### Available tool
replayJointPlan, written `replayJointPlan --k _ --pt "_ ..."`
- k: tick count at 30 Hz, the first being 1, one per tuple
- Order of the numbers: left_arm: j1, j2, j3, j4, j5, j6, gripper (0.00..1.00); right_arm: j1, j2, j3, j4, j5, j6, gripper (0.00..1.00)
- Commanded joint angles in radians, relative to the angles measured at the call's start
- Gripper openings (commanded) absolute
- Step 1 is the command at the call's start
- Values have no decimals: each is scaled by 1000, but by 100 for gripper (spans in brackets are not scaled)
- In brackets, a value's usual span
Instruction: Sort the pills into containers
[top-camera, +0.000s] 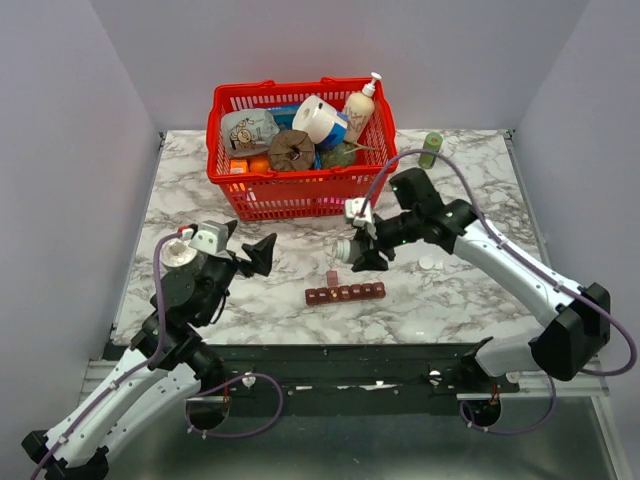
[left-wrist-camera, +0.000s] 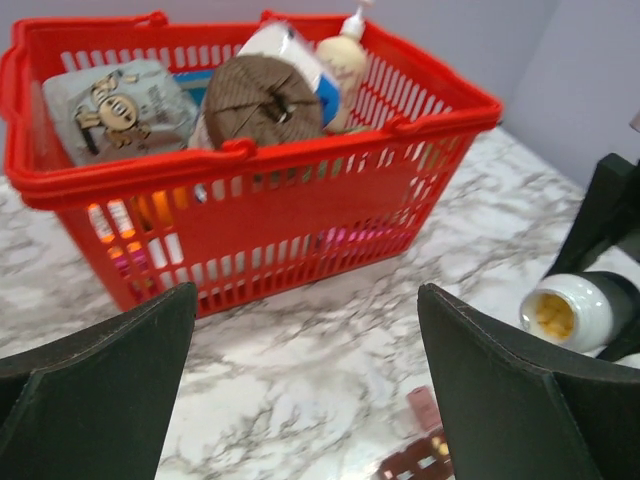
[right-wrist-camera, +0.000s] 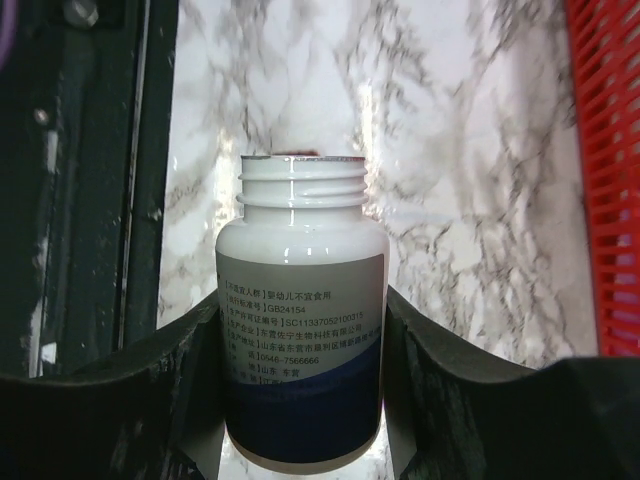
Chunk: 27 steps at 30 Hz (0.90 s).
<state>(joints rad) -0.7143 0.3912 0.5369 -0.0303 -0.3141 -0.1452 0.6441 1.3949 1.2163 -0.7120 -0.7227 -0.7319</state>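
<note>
At roughly 7 o'clock from the right claw (top-camera: 362, 252) in the overhead view, the pill organizer (top-camera: 345, 293) lies flat on the worktop (top-camera: 200, 190), its long axis running 9 to 3 o'clock. One lid (top-camera: 331, 277) stands up near the 9 o'clock end. That claw is clamped on an uncapped white pill bottle (right-wrist-camera: 300, 320), tipped on its side with the mouth toward 9 o'clock, and yellow pills (left-wrist-camera: 549, 312) show inside. The mouth hangs just beyond the strip's far edge, close to the raised lid, so pouring looks to need only a small shift toward 6 o'clock. The left claw (top-camera: 258, 255) is spread and empty, with the organizer at its 4 o'clock, farther off than from the right.
</note>
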Motion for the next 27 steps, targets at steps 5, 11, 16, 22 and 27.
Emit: replayJointPlan --k 5,11,16,22,27 --pt "6 116 94 199 184 -143 99 -237 -108 35 290 -483 228 13" --pt "6 211 107 245 308 -120 99 -411 -149 -73 1307 -656 1023 12" --pt "6 333 69 358 521 -80 99 -488 -18 -40 2292 -551 2018 13" --pt "-28 595 115 468 658 13 99 -501 -19 -33 2335 -549 2013 12" --pt "-134 863 254 440 635 137 99 -518 -97 -101 2300 -573 1950 13"
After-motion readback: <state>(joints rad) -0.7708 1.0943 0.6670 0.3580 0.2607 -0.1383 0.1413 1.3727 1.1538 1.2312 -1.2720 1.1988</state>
